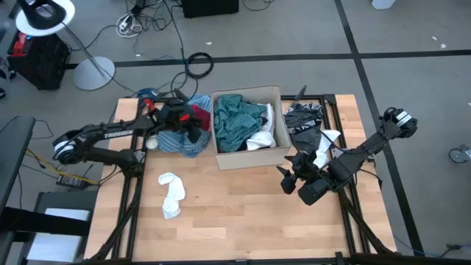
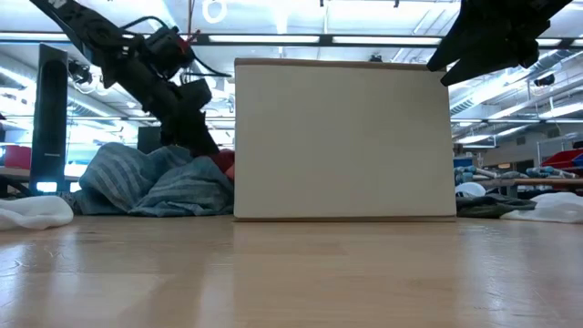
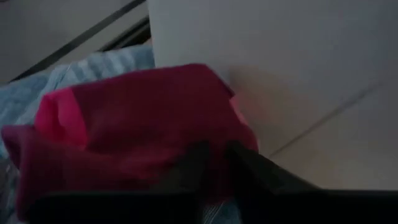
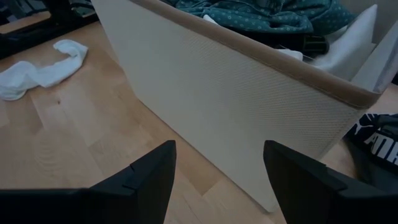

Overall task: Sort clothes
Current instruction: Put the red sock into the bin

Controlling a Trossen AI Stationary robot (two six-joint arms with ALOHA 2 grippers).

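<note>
From above, the left gripper (image 1: 193, 126) sits low over a heap of blue striped cloth (image 1: 176, 140), just beside the box's (image 1: 274, 157) outer wall, and it holds a red garment (image 1: 200, 116). The box lies right next to this gripper and holds a teal garment (image 1: 237, 120) with a white piece (image 1: 259, 140) against its far side. A white sock (image 1: 171, 193) lies alone on the worktop (image 1: 235, 213), well apart from both grippers. The right gripper (image 1: 292, 175) hangs just outside the box's near corner, fingers spread and empty. Behind that arm lies a black-and-white garment (image 1: 305, 118) and a white cloth (image 1: 325, 151).

At table height, the left gripper (image 2: 202, 137) comes down into the blue striped cloth (image 2: 155, 187) beside the box (image 2: 342, 141), the red garment (image 2: 224, 162) showing at its tip. The white sock (image 2: 32, 211) lies at the edge, and dark and white cloth (image 2: 524, 206) lies past the box.

In the left wrist view, the gripper (image 3: 214, 162) is closed narrow on the red garment (image 3: 130, 118), the box wall (image 3: 273, 56) just beyond.

In the right wrist view, the gripper (image 4: 217, 168) is wide and empty, facing the box (image 4: 236, 93); the teal garment (image 4: 261, 14) shows inside, the sock (image 4: 37, 68) off to one side.
</note>
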